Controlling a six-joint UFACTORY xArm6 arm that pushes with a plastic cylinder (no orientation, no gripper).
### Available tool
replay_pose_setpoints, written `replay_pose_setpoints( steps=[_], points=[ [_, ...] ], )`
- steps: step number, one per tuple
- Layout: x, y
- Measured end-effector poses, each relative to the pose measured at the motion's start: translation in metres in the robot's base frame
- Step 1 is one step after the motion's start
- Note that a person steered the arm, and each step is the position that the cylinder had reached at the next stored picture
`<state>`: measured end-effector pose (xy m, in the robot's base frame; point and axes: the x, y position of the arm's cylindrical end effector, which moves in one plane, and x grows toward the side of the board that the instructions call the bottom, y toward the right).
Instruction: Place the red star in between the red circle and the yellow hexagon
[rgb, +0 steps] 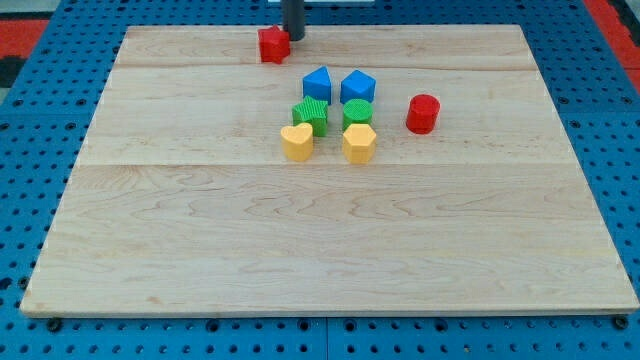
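The red star (273, 45) lies near the view's top edge of the board, left of centre. My tip (294, 38) stands just to its right, touching or almost touching it. The red circle (423, 113) sits right of the middle cluster. The yellow hexagon (359, 143) is at the cluster's lower right, to the lower left of the red circle. A gap shows between the circle and the hexagon.
The cluster also holds a blue block (317, 83), a blue pentagon-like block (357, 86), two green blocks (311, 114) (357, 113) and a yellow heart (297, 142). The wooden board (300, 250) lies on a blue pegboard.
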<state>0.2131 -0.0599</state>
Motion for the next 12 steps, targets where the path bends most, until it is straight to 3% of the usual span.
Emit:
replay_pose_setpoints(
  steps=[1, 2, 6, 7, 8, 9, 11, 12],
  points=[
    [0.007, -0.042],
    [0.045, -0.070],
    [0.246, -0.046],
    [0.250, -0.087],
    [0.289, -0.067],
    [0.294, -0.011],
    [0.287, -0.069],
    [0.281, -0.042]
  ],
)
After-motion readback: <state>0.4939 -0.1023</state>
